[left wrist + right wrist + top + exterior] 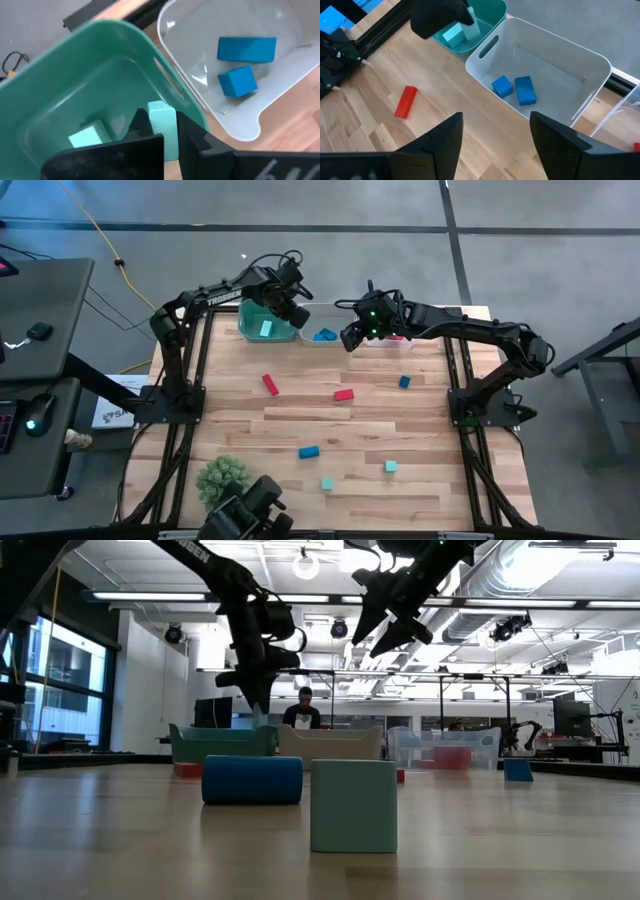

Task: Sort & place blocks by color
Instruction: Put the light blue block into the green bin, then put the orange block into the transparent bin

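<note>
My left gripper (162, 131) hangs over the teal bin (75, 70), shut on a light teal block (161, 112). Another light teal block (89, 136) lies on that bin's floor. Beside it, the white bin (555, 42) holds two blue blocks (502, 86) (525, 90). My right gripper (495, 145) stands open above the table in front of the white bin, with nothing between its fingers. Loose on the table lie red blocks (270, 384) (344, 394), blue blocks (404, 382) (309, 451) and light teal blocks (327, 483) (391, 466). My left gripper pinches the light teal block by two opposite sides (170, 125) between its two fingers. The fingers come from above, pointing steeply down. The block hangs clear above the teal bin's inside, and its free end sticks out past the fingertips.
A clear bin (395, 340) with a red block stands right of the white bin at the far edge. A green spiky plant ball (222, 475) sits near the front left corner. The three bins stand close together in a row.
</note>
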Tool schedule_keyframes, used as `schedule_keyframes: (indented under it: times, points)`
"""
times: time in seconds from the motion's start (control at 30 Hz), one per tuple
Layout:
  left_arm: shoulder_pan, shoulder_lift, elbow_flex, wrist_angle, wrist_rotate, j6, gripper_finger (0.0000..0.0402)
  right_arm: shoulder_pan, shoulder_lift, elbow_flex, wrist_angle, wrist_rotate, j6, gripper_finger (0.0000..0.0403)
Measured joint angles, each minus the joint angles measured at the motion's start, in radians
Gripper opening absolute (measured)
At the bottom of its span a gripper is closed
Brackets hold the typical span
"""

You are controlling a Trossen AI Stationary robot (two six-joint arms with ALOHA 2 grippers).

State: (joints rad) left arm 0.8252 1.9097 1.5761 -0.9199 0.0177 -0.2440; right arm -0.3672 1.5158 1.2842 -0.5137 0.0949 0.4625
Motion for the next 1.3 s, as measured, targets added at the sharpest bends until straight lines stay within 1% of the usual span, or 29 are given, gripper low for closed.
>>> schedule_keyframes:
  times: [0.3, 0.47, 0.63, 1.1, 1.17, 1.3]
  points:
    - [-0.016, 0.077, 0.000, -0.007, -0.001, -0.015, 0.0000, 0.001, 0.000, 0.000, -0.008, -0.002, 0.000, 0.0220]
    - [-0.024, 0.095, 0.000, -0.004, -0.011, -0.015, 0.0000, 0.001, 0.000, 0.000, -0.022, -0.010, 0.000, 0.0220]
    - [-0.022, 0.094, 0.000, 0.008, -0.050, -0.015, 0.0001, 0.001, 0.000, 0.000, -0.022, -0.029, 0.007, 0.0220]
    - [-0.020, 0.094, 0.000, 0.007, -0.053, 0.011, 0.0038, 0.001, 0.000, 0.000, -0.022, -0.050, 0.017, 0.0220]
    - [-0.020, 0.094, 0.000, 0.007, -0.053, 0.011, 0.0043, 0.001, 0.000, 0.000, -0.022, -0.068, 0.030, 0.0220]
    - [-0.018, 0.090, 0.000, 0.004, -0.059, 0.012, 0.0051, 0.004, 0.000, 0.000, -0.023, -0.138, 0.035, 0.0220]
